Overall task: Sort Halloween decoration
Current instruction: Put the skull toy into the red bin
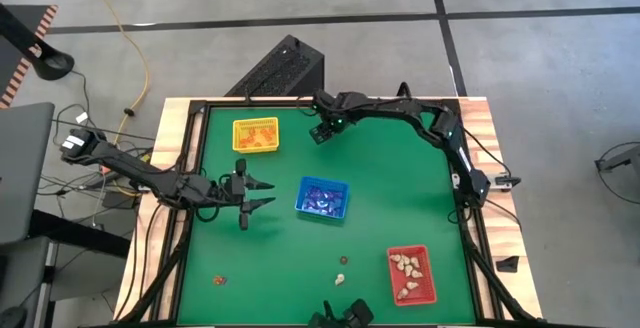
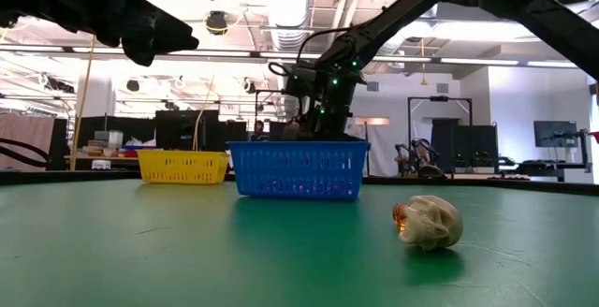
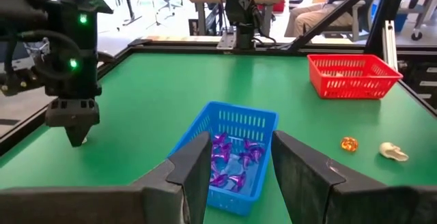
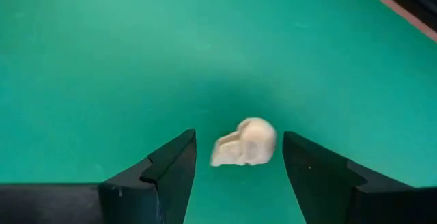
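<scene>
Hovering beside the yellow tray (image 1: 255,135), the right end effector (image 1: 322,133) is spreading its fingers wide around a cream skull (image 4: 244,143), touching neither; the skull's long axis is running across the gap. The left end effector (image 1: 258,196) is also gaping, pointing at the blue tray (image 1: 322,197) of purple trinkets (image 3: 232,157). Three trinkets are lying loose on the counter (image 1: 290,258): another cream skull (image 1: 340,279), an orange bead (image 3: 349,144) near it, and an orange piece (image 1: 219,280) well apart. The red tray (image 1: 412,273) is holding cream pieces (image 1: 405,262).
</scene>
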`<state>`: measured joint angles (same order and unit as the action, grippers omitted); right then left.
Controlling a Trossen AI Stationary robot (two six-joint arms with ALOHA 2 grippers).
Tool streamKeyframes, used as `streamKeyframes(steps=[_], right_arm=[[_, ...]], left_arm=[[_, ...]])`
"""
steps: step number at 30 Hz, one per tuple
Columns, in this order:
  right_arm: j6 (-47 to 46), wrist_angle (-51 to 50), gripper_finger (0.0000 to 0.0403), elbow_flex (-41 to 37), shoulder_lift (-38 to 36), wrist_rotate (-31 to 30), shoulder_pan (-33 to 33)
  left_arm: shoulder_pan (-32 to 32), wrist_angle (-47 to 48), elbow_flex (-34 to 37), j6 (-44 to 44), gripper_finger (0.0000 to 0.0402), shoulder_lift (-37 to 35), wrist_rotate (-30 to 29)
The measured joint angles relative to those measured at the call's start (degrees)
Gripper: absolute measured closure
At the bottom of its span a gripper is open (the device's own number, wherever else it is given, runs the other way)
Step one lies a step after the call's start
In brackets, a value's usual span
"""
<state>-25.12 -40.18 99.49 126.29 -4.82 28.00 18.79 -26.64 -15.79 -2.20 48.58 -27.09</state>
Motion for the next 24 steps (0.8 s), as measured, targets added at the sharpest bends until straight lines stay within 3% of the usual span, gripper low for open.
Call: streamKeyframes(steps=[7, 16, 24], right_arm=[[-0.44, 1.63, 0.0168, 0.14, 1.63, -0.52, -0.03], [-0.27, -0.24, 0.0299, 0.06, 1.00, -0.78, -0.01], [1.10, -5.49, 0.0337, -0.08, -6.46, 2.98, -3.25]], left_arm=[[0.09, -0.37, 0.00, -0.50, 0.0258, -0.03, 0.42], [0.24, -0.29, 0.00, -0.30, 0.0258, -0.07, 1.11], [0.24, 0.37, -0.02, 0.62, 0.0258, -0.07, 1.18]])
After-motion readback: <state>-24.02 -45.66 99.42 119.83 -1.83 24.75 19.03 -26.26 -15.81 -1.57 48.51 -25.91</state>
